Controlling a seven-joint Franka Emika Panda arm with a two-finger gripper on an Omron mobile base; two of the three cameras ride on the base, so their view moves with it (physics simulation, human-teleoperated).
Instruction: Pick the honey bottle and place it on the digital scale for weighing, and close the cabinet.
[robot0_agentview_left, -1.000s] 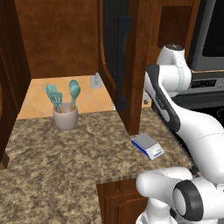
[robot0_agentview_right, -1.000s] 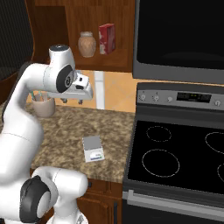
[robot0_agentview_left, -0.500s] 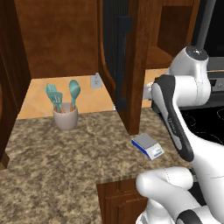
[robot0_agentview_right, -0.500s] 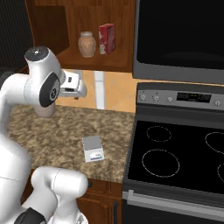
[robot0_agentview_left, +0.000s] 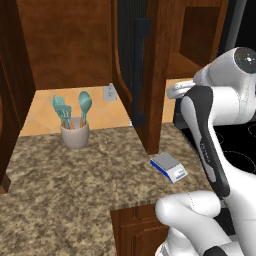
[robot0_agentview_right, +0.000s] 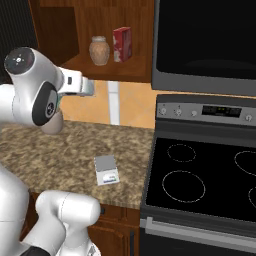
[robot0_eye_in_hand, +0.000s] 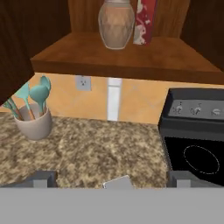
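**Arm drawing back from the open shelf, honey untouched**

Nearest, at the bottom of the hand view, the gripper (robot0_eye_in_hand: 112, 178) shows two dark tips set wide apart with nothing between them, opened in readiness to take something rounded. Just past them at lower centre lies the digital scale (robot0_agentview_right: 106, 169), flat on the granite counter (robot0_agentview_left: 65, 185) near its front edge, bare on top and waiting for its load. Further back, left of centre, the utensil cup (robot0_agentview_left: 75, 134) stands against the wall (no part of this job).

Farthest, at the top centre of the hand view, the honey bottle (robot0_eye_in_hand: 116, 23) stands upright on the shelf of the cabinet (robot0_eye_in_hand: 127, 57), just beside a red box (robot0_eye_in_hand: 145, 21). The cabinet door (robot0_agentview_left: 145, 70) hangs swung open, which is why the shelf is reachable; closing it looks like the last step.

Against the frames a second back, the elbow has sunk and the hand has tilted up and drawn back from the shelf; bottle, scale and door have not moved.
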